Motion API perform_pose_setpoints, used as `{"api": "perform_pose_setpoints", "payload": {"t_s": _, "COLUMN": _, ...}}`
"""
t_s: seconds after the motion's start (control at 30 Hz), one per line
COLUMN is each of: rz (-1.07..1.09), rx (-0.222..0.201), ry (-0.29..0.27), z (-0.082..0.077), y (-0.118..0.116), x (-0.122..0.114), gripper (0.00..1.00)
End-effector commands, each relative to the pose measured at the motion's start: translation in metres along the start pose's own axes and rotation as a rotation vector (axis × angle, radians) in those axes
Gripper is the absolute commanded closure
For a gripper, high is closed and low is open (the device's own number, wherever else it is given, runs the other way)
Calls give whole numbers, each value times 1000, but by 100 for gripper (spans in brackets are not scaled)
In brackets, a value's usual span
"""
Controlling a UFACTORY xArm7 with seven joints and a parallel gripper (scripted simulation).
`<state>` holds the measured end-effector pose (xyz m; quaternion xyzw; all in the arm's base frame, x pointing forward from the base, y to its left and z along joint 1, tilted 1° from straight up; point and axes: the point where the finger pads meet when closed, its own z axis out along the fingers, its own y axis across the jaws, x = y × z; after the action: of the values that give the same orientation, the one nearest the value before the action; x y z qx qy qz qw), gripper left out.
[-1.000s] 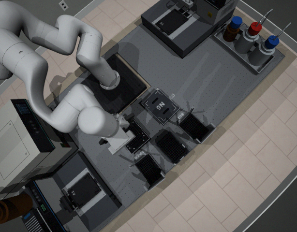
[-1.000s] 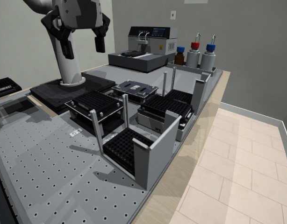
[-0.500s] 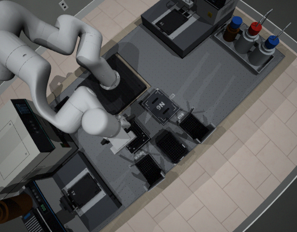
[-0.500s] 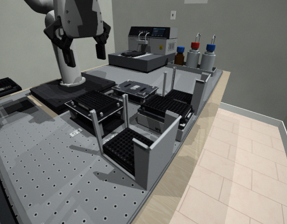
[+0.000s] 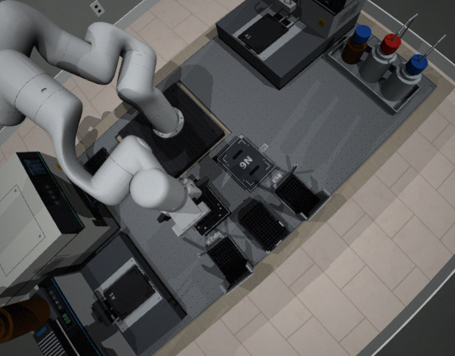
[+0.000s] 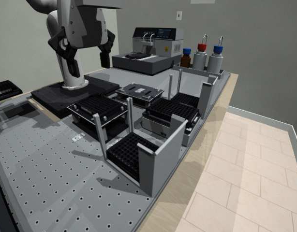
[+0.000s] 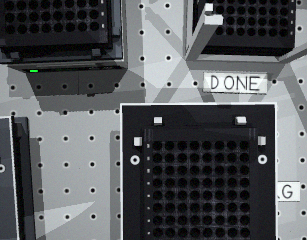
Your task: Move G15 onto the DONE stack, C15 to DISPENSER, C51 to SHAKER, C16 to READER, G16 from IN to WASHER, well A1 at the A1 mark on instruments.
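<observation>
My gripper (image 6: 90,67) is open and empty, fingers pointing down, well above the regrip nest RG. A black well plate (image 5: 213,208) (image 6: 98,103) (image 7: 198,185) lies flat on that nest between its locators; I cannot read its label. The DONE rack (image 5: 243,276) (image 6: 166,150), beside its deck label (image 7: 235,82), holds a black plate (image 5: 228,259) (image 6: 125,151) (image 7: 253,25) low on its floor. The SHAKER carries a plate (image 5: 263,225) (image 6: 170,108) (image 7: 53,22). The IN rack (image 6: 206,95) holds its stack (image 5: 296,194) (image 6: 186,98). A dark plate (image 5: 95,161) (image 6: 3,87) shows at the READER, partly hidden by the arm.
The recovery nest N6 (image 5: 244,162) (image 6: 140,91) has nothing on it. One instrument with a dark nest (image 5: 262,32) (image 6: 138,56) stands at the back, another (image 5: 128,291) near the front left. Three bottles (image 5: 388,57) (image 6: 201,58) stand in a tray. Tall rack walls and posts (image 6: 99,135) rise near RG.
</observation>
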<state>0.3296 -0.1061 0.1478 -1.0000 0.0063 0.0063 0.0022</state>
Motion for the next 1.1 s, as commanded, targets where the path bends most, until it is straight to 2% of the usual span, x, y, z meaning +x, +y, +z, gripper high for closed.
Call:
{"api": "perform_pose_setpoints", "payload": {"t_s": 0.0, "rz": 0, "rx": -1, "ry": 4, "z": 2, "y": 0, "x": 2, "gripper": 0}}
{"api": "perform_pose_setpoints", "payload": {"t_s": 1.07, "rz": 0, "rx": -1, "ry": 4, "z": 42, "y": 0, "x": 2, "gripper": 0}}
